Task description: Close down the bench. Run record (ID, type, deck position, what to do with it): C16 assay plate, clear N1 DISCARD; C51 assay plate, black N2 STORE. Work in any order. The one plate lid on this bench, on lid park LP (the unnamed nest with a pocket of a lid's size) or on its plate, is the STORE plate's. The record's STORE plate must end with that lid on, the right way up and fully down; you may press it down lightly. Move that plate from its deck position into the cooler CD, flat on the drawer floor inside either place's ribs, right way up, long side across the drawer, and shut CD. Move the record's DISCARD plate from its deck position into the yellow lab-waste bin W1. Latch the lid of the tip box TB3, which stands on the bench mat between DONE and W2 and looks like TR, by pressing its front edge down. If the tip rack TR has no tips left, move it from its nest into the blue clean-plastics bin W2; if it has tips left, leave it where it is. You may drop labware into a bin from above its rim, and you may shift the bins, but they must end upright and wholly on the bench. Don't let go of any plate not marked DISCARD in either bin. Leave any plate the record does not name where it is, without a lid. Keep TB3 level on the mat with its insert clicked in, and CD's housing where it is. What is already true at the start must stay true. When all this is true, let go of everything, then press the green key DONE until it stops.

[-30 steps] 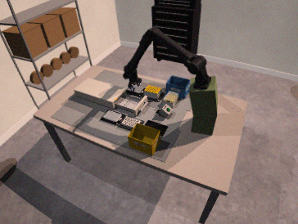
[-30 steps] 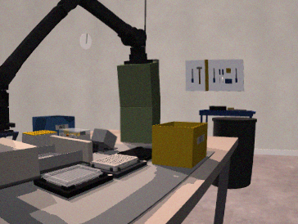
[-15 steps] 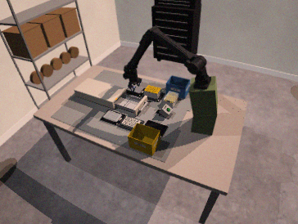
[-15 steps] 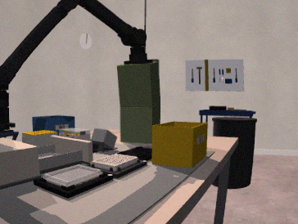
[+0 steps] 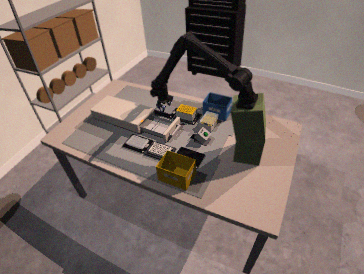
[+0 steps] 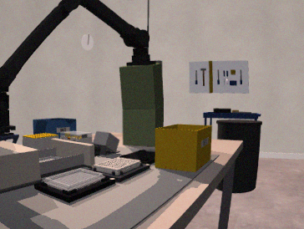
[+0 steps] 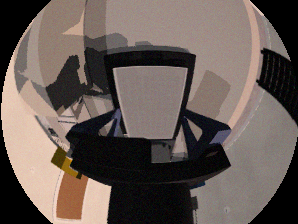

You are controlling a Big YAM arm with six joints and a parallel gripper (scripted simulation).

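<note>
My gripper [image 5: 161, 106] hangs behind the open drawer [image 5: 161, 126] of the beige cooler CD [image 5: 114, 108], fingers wide open. In the wrist view the gripper [image 7: 152, 106] stands astride a black-rimmed plate with a pale lid [image 7: 148, 102] that lies just below it; the fingers do not grip it. A clear plate [image 5: 137, 142] and a white welled plate [image 5: 160, 149] sit on black nests in front of the cooler. A flat black nest [image 5: 192, 156] lies beside them. The yellow bin W1 [image 5: 175, 169] stands at the front.
The tip rack TR with yellow tips [image 5: 186, 111] stands right of the drawer, the blue bin W2 [image 5: 217, 105] behind it. Tip box TB3 [image 5: 209, 119] and the green key DONE [image 5: 203, 134] are nearby. The arm's green base block [image 5: 248, 129] stands at the right.
</note>
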